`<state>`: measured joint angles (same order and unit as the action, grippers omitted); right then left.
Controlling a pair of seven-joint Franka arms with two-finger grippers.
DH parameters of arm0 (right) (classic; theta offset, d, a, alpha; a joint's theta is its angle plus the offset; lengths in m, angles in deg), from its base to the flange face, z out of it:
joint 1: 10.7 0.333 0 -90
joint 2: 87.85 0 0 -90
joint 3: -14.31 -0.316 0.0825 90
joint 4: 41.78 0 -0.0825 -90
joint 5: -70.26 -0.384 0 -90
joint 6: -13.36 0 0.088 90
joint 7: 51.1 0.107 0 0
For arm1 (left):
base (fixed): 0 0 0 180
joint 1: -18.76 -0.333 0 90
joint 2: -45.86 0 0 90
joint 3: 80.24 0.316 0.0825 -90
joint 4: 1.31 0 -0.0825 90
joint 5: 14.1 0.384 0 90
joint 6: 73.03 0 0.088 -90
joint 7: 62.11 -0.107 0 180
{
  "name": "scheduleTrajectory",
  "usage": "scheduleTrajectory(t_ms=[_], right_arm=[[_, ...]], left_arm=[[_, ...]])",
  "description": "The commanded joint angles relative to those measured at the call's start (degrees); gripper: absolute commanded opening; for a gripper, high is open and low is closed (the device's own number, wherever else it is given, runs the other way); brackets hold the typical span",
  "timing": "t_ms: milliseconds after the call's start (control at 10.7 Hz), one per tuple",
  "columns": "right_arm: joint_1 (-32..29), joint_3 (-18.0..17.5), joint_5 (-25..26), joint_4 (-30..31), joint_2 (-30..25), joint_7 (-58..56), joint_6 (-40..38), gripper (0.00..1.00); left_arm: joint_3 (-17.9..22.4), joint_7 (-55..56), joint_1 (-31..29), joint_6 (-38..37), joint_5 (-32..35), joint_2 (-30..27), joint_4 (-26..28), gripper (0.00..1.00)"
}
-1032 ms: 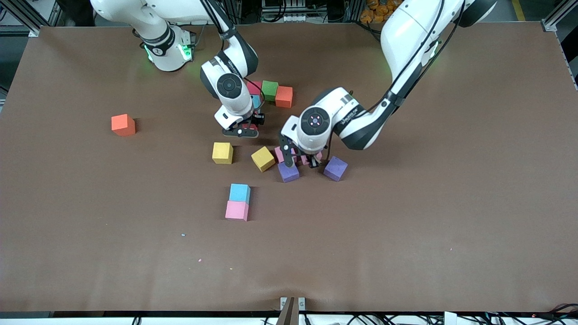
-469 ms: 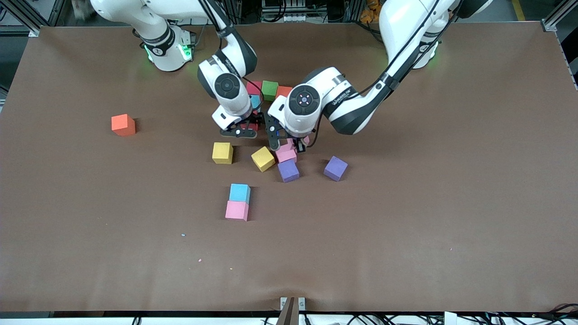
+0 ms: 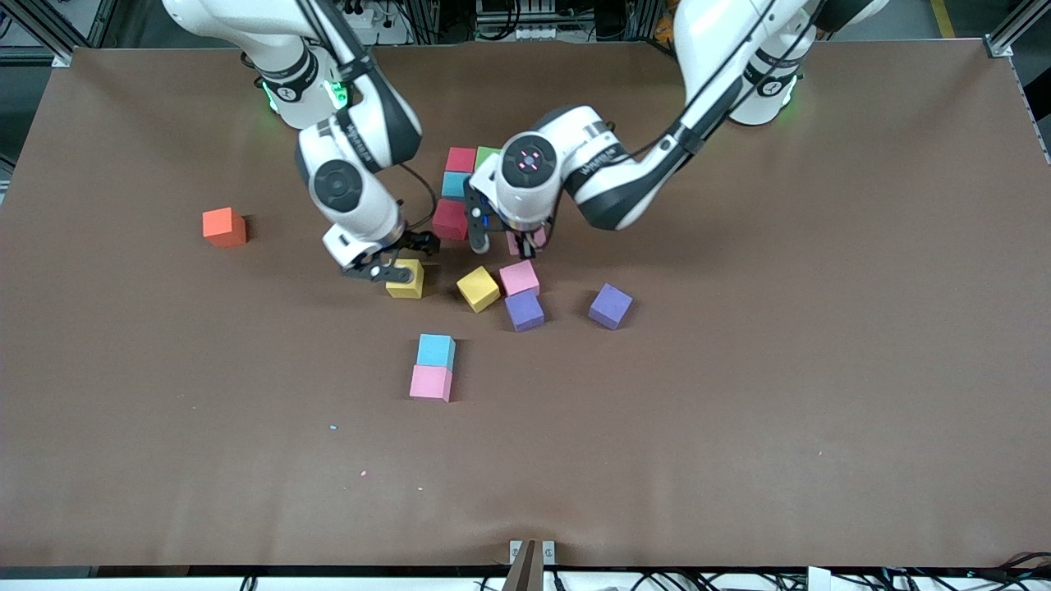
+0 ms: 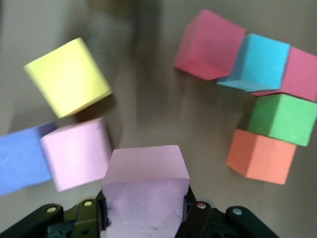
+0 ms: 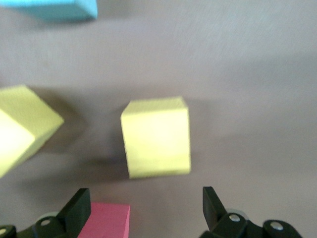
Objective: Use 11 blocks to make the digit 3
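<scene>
The started figure, a cluster of crimson, blue, crimson, green and orange blocks, sits mid-table toward our bases. My left gripper hangs beside it, clamped on a pink block. My right gripper hovers over a yellow block, jaws spread wide, holding nothing. Lettering on my left forearm is too small to read, I think. Only the left wrist view shows the orange cube; the front view hides it under my arm. Only the front view shows the blue-and-pink pair and lone orange block.
</scene>
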<state>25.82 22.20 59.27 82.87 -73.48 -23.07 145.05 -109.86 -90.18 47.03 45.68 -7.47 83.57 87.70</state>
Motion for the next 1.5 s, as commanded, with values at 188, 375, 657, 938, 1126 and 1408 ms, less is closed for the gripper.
scheduleTrajectory(t_ms=[188, 375, 657, 938, 1126, 1408], right_arm=[[-9.61, -0.51, 0.79, -10.63, 3.98, -7.18, -4.58, 1.00], [-10.15, -0.51, 1.83, -14.15, 7.93, -6.76, -4.34, 1.00], [-9.28, -0.51, 2.72, -18.30, 12.17, -6.58, -2.85, 1.00], [-6.82, -0.51, 2.72, -17.51, 12.17, -6.49, -2.57, 1.00], [-5.59, -0.51, 2.72, -16.20, 11.82, -6.49, -2.57, 1.00], [-4.36, -0.42, 3.51, -13.74, 10.68, -6.49, -2.49, 1.00]], left_arm=[[2.89, -2.42, 7.04, 7.56, 1.01, 3.85, -1.73, 0.11], [4.20, -3.04, 10.21, 9.25, 2.34, 6.39, -4.00, 0.10], [8.51, -5.14, 14.43, 9.25, 2.43, 7.37, -5.94, 0.10], [8.61, -7.53, 15.22, 9.25, 3.22, 8.07, -5.86, 0.10], [8.70, -7.53, 15.76, 9.25, 4.27, 8.17, -5.51, 0.10], [8.70, -6.91, 16.28, 9.17, 4.63, 8.87, -5.25, 0.10]])
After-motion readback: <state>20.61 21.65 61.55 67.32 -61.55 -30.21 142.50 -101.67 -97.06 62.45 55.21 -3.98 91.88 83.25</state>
